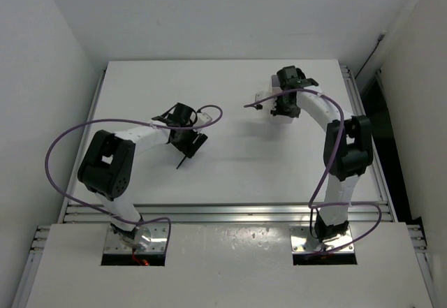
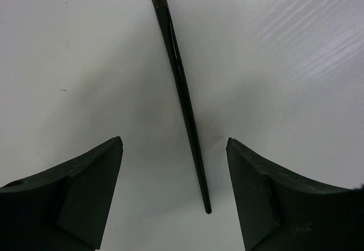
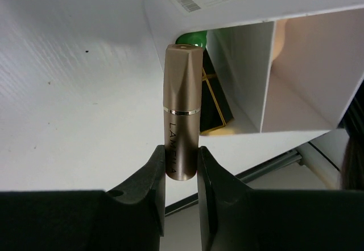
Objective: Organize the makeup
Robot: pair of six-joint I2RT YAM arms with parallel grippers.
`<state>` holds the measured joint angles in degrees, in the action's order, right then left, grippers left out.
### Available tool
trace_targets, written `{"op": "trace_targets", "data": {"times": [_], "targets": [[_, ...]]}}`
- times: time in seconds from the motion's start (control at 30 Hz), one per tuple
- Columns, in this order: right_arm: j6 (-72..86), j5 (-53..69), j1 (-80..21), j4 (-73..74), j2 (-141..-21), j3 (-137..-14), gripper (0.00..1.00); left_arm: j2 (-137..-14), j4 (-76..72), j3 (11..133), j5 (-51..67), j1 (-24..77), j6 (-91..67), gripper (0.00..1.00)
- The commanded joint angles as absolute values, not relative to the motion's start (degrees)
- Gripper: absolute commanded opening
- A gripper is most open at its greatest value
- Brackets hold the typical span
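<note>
White table (image 1: 237,165), matte, faint grain; plain white walls (image 1: 63,56) on three sides; aluminium rail (image 1: 230,211) along the near edge.

Left gripper (image 2: 173,143): jaws wide, low over the table. Thin black stick (image 2: 181,86) lies flat between them, touching neither.

Right gripper (image 3: 181,154), far right: clamped on a bronze lipstick tube (image 3: 182,108), its tip at the corner of the white compartmented box (image 3: 250,12). Green tube (image 3: 190,38) and black-and-gold case (image 3: 213,106) share that corner compartment.
</note>
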<state>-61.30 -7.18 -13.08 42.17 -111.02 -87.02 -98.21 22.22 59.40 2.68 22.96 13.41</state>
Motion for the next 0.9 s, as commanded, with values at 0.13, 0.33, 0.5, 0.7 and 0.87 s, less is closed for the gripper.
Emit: {"op": "trace_targets", "data": {"times": [0.13, 0.33, 0.5, 0.7, 0.87], "targets": [[-60.91, -9.93, -13.45, 39.82, -112.24, -88.95, 0.00, -99.49, 19.69, 59.33, 2.11, 23.38, 11.25, 0.75], [-61.08, -11.34, -13.62, 37.88, -113.46, -89.47, 0.00, -99.49, 19.69, 58.27, 2.11, 23.38, 11.25, 0.75], [-60.65, -14.06, -13.71, 36.57, -114.61, -91.31, 0.00, -98.44, 19.69, 57.74, 2.11, 23.38, 11.25, 0.75], [-59.68, -14.85, -13.62, 35.60, -116.54, -93.60, 0.00, -98.44, 19.69, 57.74, 2.11, 23.38, 10.72, 0.75], [-60.29, -14.51, -13.97, 35.25, -116.54, -92.46, 0.09, -97.91, 19.69, 57.74, 2.11, 23.38, 10.72, 0.75]]}}
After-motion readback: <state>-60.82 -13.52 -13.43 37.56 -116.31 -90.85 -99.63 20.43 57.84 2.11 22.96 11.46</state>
